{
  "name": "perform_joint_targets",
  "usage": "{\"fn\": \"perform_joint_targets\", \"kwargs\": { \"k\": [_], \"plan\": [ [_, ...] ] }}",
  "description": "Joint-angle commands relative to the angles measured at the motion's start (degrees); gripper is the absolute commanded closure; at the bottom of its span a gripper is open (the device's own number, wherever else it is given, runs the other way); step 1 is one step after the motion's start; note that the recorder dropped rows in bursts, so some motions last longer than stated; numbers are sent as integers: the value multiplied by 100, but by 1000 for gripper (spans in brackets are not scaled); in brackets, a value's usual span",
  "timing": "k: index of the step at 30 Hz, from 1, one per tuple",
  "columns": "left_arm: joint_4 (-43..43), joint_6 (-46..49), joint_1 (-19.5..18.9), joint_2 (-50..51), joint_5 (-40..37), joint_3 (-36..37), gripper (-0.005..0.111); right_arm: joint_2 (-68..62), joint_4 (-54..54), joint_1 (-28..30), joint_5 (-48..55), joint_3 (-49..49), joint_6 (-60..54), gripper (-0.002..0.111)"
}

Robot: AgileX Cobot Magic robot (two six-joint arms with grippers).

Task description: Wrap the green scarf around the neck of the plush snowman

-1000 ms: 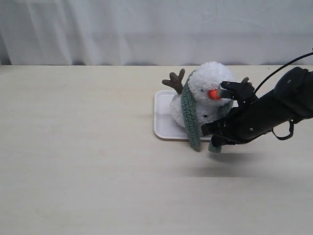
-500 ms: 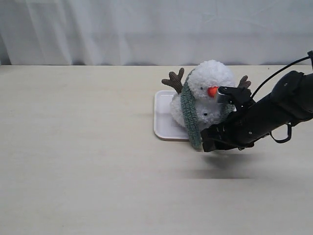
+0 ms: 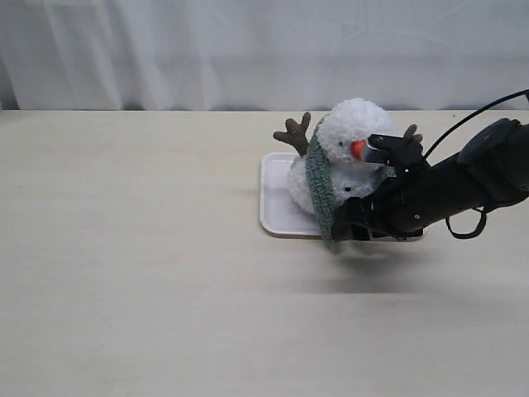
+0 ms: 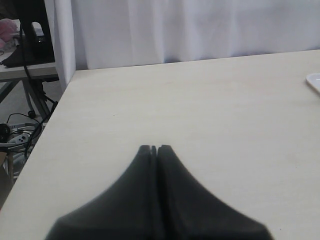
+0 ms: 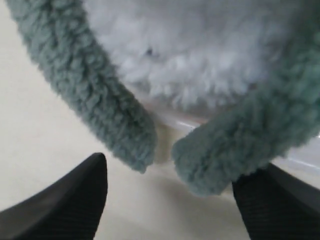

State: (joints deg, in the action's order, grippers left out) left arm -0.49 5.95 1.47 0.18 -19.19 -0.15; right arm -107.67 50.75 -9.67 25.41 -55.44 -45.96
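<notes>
Two green scarf [image 5: 85, 90] ends dangle before the parted right tool [image 5: 170, 182] (ungripped); left tool [image 4: 154, 150] pressed together.

You are reading no writing, label or number in any view: nothing is showing on the plush snowman [image 3: 355, 124], the green scarf [image 3: 318, 182] or the white tray [image 3: 277, 194]. The dark gear [image 4: 30, 30] beyond the table edge may be carrying markings, but it is showing too small to read.
</notes>
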Motion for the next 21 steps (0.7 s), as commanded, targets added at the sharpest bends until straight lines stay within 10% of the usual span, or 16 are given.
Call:
{"fn": "perform_joint_targets", "kwargs": {
  "k": [1, 21],
  "plan": [
    [-13, 2, -8, -18, 67, 15, 107, -123, 250, -7, -230, 21, -185, 42],
    [-13, 2, -8, -18, 67, 15, 107, -530, 701, -517, -1194, 21, -457, 42]
  ]
}}
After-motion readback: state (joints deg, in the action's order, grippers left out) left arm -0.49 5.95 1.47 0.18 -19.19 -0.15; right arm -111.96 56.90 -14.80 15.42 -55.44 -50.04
